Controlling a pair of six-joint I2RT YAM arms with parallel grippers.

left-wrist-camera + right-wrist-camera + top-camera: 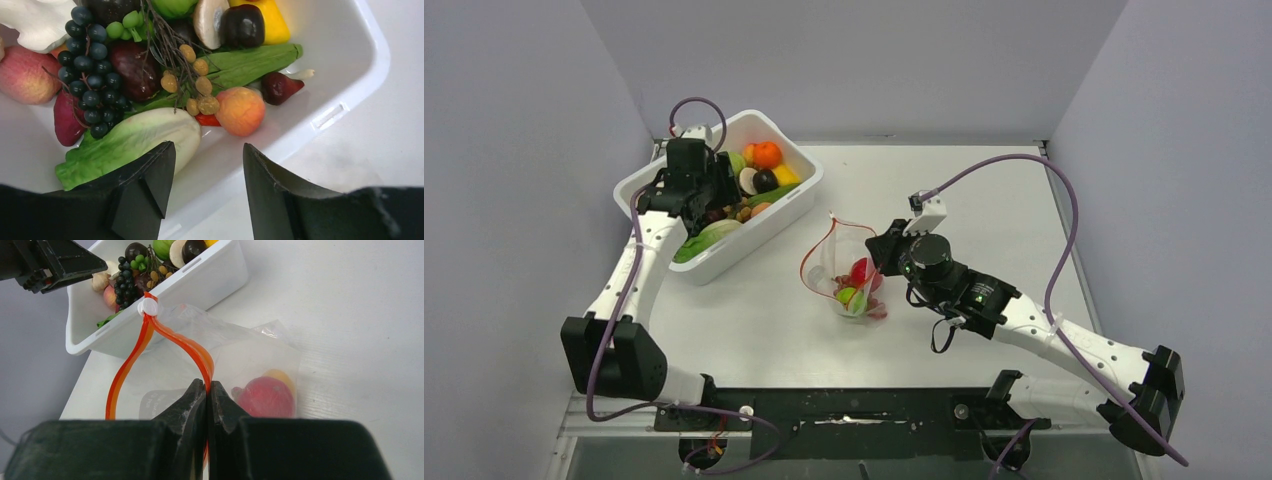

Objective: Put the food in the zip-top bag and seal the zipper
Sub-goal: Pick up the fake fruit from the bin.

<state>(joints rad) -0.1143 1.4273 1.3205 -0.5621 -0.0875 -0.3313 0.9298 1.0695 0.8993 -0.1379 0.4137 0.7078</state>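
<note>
My right gripper is pinched tight on the zipper, its two fingers pressed together with the red-orange strip caught between them. The zip-top bag stands near the middle of the table, just beside the near wall of the white bin. Its mouth gapes in a loop, and the white slider sits at the far end of the strip. Inside the bag I see a red fruit, and the top view shows a green piece low in the pouch.

My left gripper hovers over the bin with its fingers about half open and nothing between them. Below it lie a pale lettuce leaf, a bunch of dark grapes and a peach.
</note>
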